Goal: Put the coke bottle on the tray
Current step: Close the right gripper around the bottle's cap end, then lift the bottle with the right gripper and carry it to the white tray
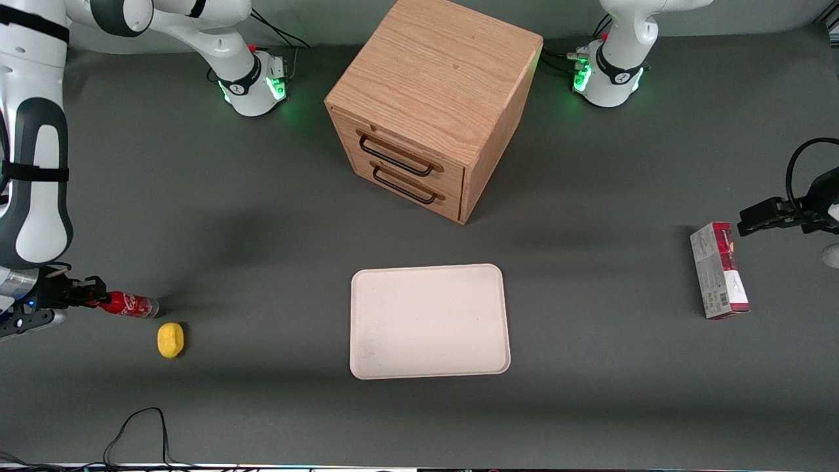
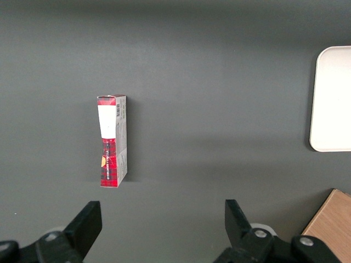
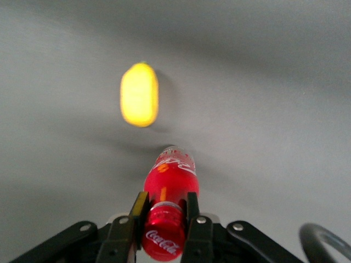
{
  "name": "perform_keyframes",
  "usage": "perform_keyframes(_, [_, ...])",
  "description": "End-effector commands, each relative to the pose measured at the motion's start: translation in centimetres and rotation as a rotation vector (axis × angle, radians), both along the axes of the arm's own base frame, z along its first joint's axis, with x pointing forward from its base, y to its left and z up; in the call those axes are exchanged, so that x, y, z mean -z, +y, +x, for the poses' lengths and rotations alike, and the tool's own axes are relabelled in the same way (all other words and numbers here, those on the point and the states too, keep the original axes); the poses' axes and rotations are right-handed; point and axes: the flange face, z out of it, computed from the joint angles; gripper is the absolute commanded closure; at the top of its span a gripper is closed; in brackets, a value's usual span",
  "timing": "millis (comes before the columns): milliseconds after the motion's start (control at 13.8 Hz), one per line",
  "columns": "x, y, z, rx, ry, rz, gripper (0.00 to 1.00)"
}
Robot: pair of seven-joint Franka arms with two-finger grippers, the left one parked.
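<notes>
The gripper (image 1: 92,293) clamps the coke bottle (image 1: 130,305) at its neck, at the working arm's end of the grey surface (image 1: 262,249). The slim glossy red bottle hangs roughly upright, cap in the gripper, clear base down, well apart from the tray. A rounded yellow lemon (image 1: 170,340) sits near the base.

A red-and-white carton (image 2: 112,141) lies on the table (image 2: 219,82), well apart from the tray (image 2: 333,98).
</notes>
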Motion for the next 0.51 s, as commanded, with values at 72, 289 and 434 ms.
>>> perform_keyframes(72, [-12.4,6.5,1.0,0.095,0.074,-0.024,1.0])
perform_keyframes(289, [-19.2,12.2,0.6,0.115,0.103,-0.01,1.0])
perform_keyframes(434, [-22.2,18.7,0.3,0.115,0.1,0.001,1.0])
